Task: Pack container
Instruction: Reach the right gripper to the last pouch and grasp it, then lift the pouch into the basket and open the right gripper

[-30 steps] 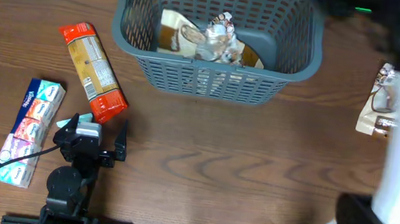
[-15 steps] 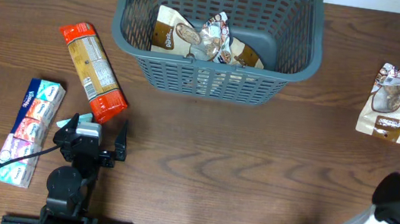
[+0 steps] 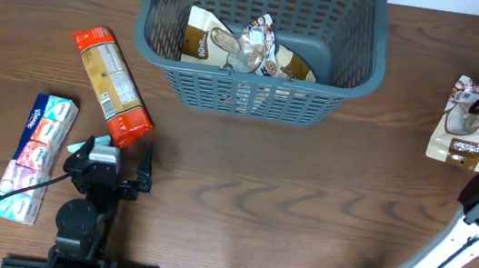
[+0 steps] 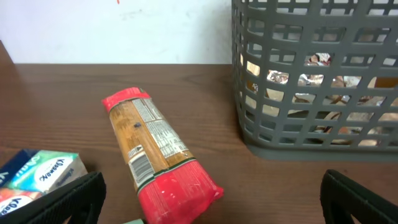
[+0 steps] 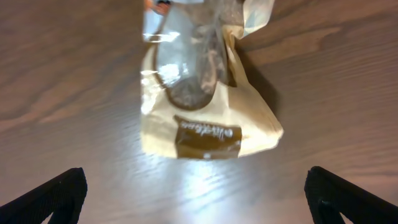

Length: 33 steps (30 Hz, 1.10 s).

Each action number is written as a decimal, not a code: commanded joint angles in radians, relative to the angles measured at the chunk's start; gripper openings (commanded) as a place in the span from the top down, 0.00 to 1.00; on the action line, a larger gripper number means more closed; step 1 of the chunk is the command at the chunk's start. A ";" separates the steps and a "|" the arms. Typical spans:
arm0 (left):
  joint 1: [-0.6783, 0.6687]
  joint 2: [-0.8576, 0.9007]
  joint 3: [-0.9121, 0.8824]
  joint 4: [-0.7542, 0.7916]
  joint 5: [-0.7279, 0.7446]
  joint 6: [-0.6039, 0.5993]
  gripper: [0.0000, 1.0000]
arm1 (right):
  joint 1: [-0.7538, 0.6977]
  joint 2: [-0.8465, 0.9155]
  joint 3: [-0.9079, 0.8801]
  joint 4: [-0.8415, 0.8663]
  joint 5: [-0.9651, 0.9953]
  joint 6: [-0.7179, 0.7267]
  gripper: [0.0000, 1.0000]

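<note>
Presently the right claw (image 5: 196, 196) is poised over a beige pouch (image 5: 199, 106) with its fingers spread wide, one at each lower corner of the wrist view. The pouch lies framed between them but nothing is gripped. The stance is judged to be a lining-up for a pick, since that pouch lies alone on the table (image 3: 306, 188), well apart from the container (image 3: 253, 95).

The container is set at the far middle of the table. It is a dark grey plastic basket with lattice walls and a flared rim, and two crinkled brown pouches (image 3: 232, 49) are already lodged on its floor, one glinting with foil. The open slots let the contents be seen from the left wrist as well.

The left claw (image 3: 119, 158) is parked low near the front edge, fingers apart and empty, presumably kept clear while the other arm works. Just beyond it a long packet (image 3: 110, 86) is laid at a slant, its body tan and its ends red and glossy. A blocky multipack of tissues (image 3: 33, 156) is placed to the left. The pouch by the right claw looks soft and slippery, with a clear window and a dark label band.
</note>
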 commanded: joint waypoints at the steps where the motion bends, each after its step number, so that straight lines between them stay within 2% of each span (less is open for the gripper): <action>1: -0.003 0.000 -0.023 -0.032 -0.023 -0.038 0.01 | -0.001 0.060 -0.001 0.023 0.032 0.035 0.01; 11: -0.003 0.000 -0.023 -0.032 -0.023 -0.038 0.01 | 0.011 0.174 -0.003 0.159 0.031 0.043 0.01; 19: -0.003 0.000 -0.023 -0.032 -0.023 -0.038 0.01 | 0.040 0.251 -0.008 0.172 0.019 0.031 0.01; 23: -0.003 0.000 -0.023 -0.032 -0.023 -0.038 0.01 | 0.060 0.281 -0.011 0.175 -0.018 0.016 0.09; 25: -0.003 0.000 -0.023 -0.032 -0.023 -0.038 0.02 | 0.069 0.283 -0.013 0.178 -0.022 0.012 0.17; 28: -0.003 0.000 -0.023 -0.032 -0.023 -0.038 0.02 | 0.084 0.284 -0.013 0.181 -0.022 0.009 0.38; 29: -0.003 0.000 -0.023 -0.032 -0.023 -0.038 0.01 | 0.087 0.284 -0.013 0.181 -0.022 0.009 0.50; 31: -0.003 0.000 -0.023 -0.032 -0.023 -0.038 0.02 | 0.095 0.284 -0.013 0.178 -0.026 0.009 0.87; 32: -0.003 0.000 -0.023 -0.032 -0.023 -0.038 0.01 | 0.098 0.284 -0.013 0.177 -0.029 0.009 0.99; 33: -0.003 0.000 -0.023 -0.032 -0.023 -0.038 0.02 | 0.102 0.283 -0.012 0.177 -0.031 0.010 0.99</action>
